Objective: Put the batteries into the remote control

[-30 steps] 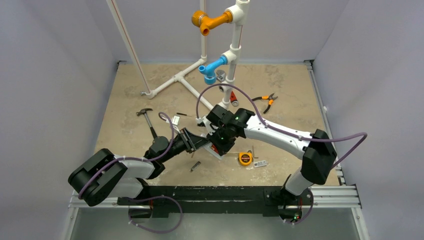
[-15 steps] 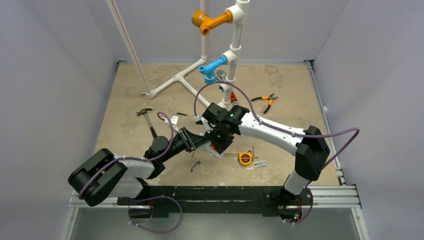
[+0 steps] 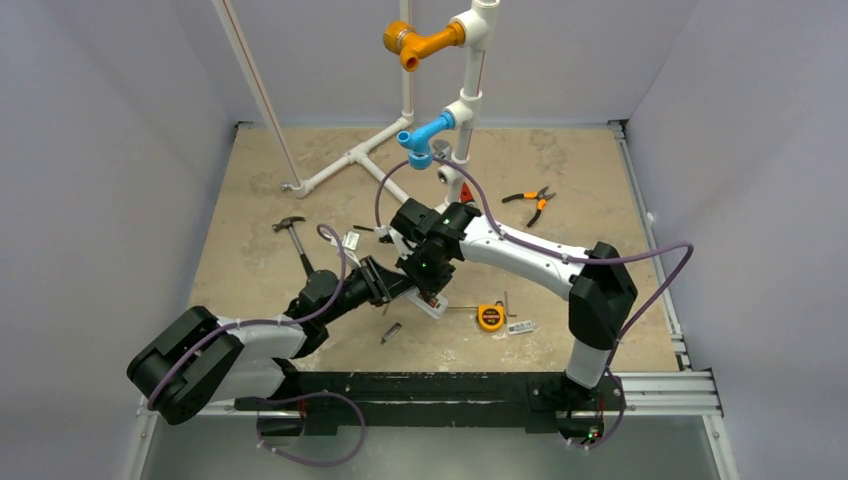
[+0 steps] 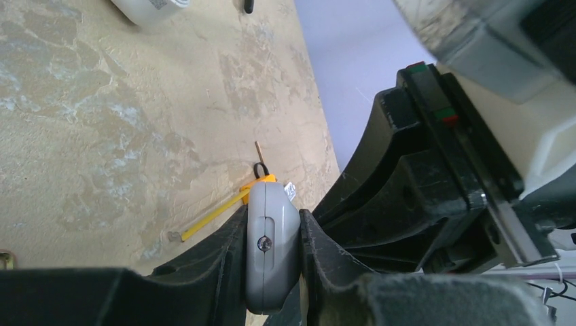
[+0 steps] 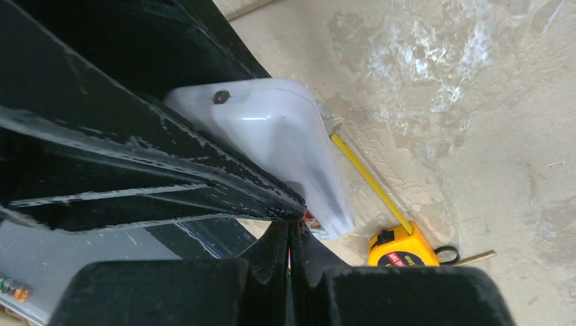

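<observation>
The remote control (image 4: 272,251) is a pale handset seen edge-on, clamped between my left gripper's (image 4: 272,214) black fingers above the floor. In the top view the left gripper (image 3: 392,284) holds it (image 3: 432,304) at mid-floor. My right gripper (image 5: 289,224) is shut, its fingertips pressed together right at the remote's (image 5: 285,142) lower end. A small bit of red, a battery (image 5: 309,216), shows there at the remote's edge. In the top view the right gripper (image 3: 426,284) points down over the remote. No other batteries are in view.
A yellow tape measure (image 3: 490,317) with its tape pulled out lies just right of the remote, also in the right wrist view (image 5: 401,250). A hammer (image 3: 296,240) lies at the left, orange pliers (image 3: 530,200) at the back right, and a white pipe frame (image 3: 465,110) behind.
The right arm's elbow and wrist have swung left and a little farther back, the gripper staying over the remote. The left gripper still holds the remote in the same spot.
</observation>
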Tool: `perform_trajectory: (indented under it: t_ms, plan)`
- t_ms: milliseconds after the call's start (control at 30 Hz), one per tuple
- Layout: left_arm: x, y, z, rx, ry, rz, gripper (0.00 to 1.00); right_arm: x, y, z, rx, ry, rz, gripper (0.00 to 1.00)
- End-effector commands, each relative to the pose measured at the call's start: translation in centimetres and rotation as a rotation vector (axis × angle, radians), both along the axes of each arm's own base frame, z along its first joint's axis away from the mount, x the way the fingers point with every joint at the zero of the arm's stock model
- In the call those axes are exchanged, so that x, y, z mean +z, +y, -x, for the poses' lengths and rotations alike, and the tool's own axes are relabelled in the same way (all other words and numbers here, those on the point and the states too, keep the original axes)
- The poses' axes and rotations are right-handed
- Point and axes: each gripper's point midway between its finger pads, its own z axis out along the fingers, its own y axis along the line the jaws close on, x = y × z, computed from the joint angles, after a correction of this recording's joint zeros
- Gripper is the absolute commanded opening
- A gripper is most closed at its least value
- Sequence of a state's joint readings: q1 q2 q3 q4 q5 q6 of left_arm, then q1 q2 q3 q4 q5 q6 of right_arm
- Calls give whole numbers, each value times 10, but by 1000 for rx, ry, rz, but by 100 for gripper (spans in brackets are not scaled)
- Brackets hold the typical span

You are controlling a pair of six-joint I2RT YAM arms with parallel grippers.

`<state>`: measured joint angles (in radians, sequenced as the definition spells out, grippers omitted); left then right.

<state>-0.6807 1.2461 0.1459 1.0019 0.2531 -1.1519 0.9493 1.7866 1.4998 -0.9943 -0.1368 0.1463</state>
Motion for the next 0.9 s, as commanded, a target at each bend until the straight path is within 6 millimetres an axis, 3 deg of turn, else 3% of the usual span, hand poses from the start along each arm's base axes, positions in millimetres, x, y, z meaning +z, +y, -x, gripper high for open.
perform_trajectory:
  t_ms: [0, 200, 567, 767, 867]
  plan:
    - [81, -19, 21, -157, -174, 189, 0, 23, 40, -42, -16, -167, -149, 0]
    - [81, -19, 21, -155, -172, 189, 0, 29, 40, -43, 3, -178, -155, 0]
    - [73, -20, 16, -138, -144, 149, 0, 48, 12, -33, -24, -291, -241, 0]
    - [71, -22, 14, -145, -128, 123, 0, 50, -17, -30, -133, -354, -223, 0]
    - [68, -23, 13, -144, -116, 112, 0, 51, -40, -36, -239, -427, -201, 6]
